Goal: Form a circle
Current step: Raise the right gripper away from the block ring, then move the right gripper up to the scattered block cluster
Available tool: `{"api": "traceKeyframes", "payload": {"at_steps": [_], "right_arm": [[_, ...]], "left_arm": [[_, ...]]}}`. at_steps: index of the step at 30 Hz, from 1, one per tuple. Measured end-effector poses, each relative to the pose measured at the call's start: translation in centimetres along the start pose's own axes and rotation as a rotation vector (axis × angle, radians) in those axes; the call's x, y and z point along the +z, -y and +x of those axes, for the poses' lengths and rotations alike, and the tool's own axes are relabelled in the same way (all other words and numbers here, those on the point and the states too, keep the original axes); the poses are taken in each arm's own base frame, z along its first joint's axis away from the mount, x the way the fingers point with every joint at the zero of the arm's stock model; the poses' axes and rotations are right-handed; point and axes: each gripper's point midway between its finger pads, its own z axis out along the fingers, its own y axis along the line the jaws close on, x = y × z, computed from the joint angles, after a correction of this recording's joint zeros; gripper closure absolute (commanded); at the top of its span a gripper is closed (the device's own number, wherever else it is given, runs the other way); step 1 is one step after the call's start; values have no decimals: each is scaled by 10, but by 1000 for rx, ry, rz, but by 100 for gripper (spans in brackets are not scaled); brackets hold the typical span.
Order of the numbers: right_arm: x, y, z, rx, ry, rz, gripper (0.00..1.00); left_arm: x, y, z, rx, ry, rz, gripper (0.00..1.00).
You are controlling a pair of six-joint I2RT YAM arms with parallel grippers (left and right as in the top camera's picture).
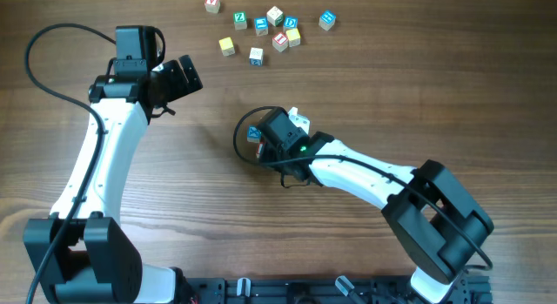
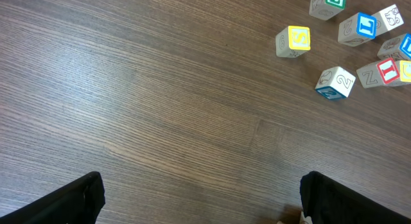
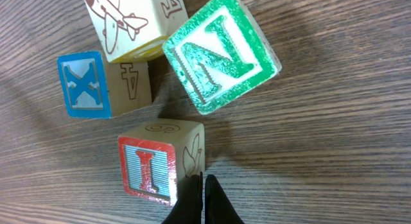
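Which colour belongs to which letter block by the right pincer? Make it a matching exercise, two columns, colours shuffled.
Blocks:
1. X block
2. N block
3. I block
4. airplane block

Face colours:
a. green
b. cream
c. red
d. blue

Pairs: 1-d, 2-a, 3-c, 4-b.

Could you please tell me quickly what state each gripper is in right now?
The left gripper is open, holding nothing.
The right gripper is shut, empty, its tips beside the red-faced cube.
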Motion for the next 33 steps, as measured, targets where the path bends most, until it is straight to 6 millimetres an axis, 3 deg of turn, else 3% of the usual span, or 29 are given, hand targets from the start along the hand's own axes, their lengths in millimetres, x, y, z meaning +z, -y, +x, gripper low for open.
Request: {"api": "traceKeyframes", "payload": {"at_steps": [22,25,29,33], "right_arm": [[0,-2,-3,-19,17,-7,96],[-1,8,0,-41,-6,34,96],[-19,16,-10,-96,-8,74,96],[-63,-1,-55,-182,89,-6,96]], "left_arm": [[0,0,0,0,0,0,0],[0,0,0,0,0,0,0],[0,0,0,0,0,0,0],[0,0,0,0,0,0,0]]}}
